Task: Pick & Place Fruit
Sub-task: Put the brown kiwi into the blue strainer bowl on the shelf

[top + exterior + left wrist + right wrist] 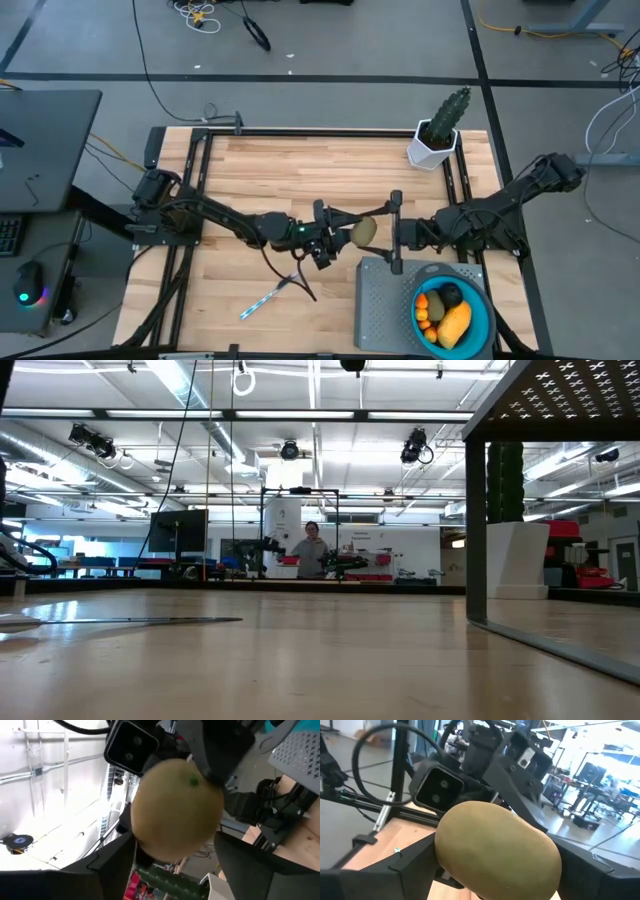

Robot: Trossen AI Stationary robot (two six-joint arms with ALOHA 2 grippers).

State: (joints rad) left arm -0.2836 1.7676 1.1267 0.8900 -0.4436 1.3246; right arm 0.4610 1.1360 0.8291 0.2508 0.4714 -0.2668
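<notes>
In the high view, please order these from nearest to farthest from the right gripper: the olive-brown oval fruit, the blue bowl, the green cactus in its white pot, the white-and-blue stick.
1. Olive-brown oval fruit, at the right gripper, table middle.
2. Blue bowl, front right.
3. Green cactus in white pot, back right; close to the bowl's rank.
4. White-and-blue stick, front left.

grey floor [330,50], ceiling strip lights [300,415], distant person [312,550], black desk [45,150]

Olive-brown oval fruit [364,231] with a tiny green spot, between the two black hands. Blue round bowl [482,298] beside the right hand [391,232]: yellow oblong fruit [455,323], black ball [452,296], small orange pieces [428,308]. Grey perforated metal stand [385,305]. Pale striped wooden desk [300,170].
</notes>
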